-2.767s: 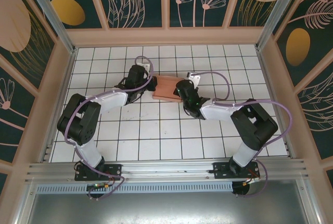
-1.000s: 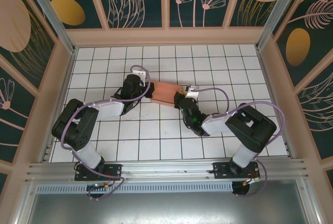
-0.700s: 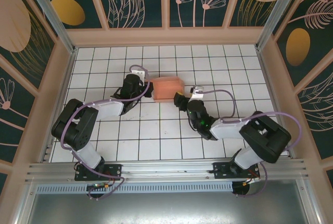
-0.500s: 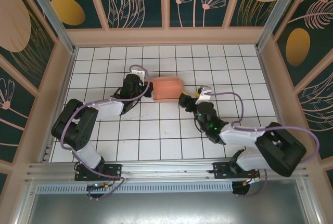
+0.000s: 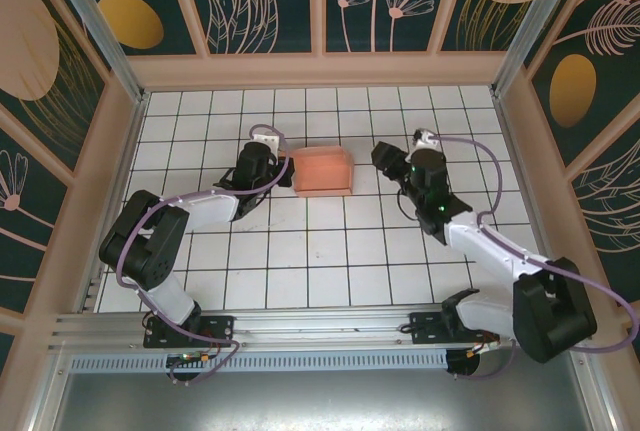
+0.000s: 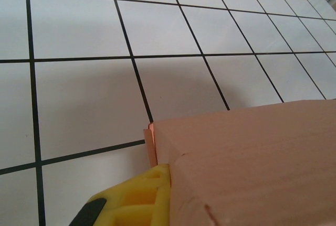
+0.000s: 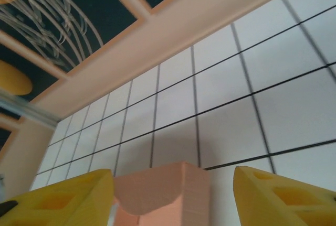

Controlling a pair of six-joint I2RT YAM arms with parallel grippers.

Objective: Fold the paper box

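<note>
Top view: the pink paper box [image 5: 322, 171] sits folded up on the white tiled table [image 5: 330, 261]. The left end effector [image 5: 287, 173] is closed on the box's left wall, and the right end effector [image 5: 384, 158] is near its right side, apart from it. Left wrist: one yellow finger [image 6: 137, 197] presses against the box wall at a corner, the other hidden behind the card. Right wrist: two yellow fingers [image 7: 58, 197] stand wide apart, with the box lying beyond them on the tiles, untouched.
</note>
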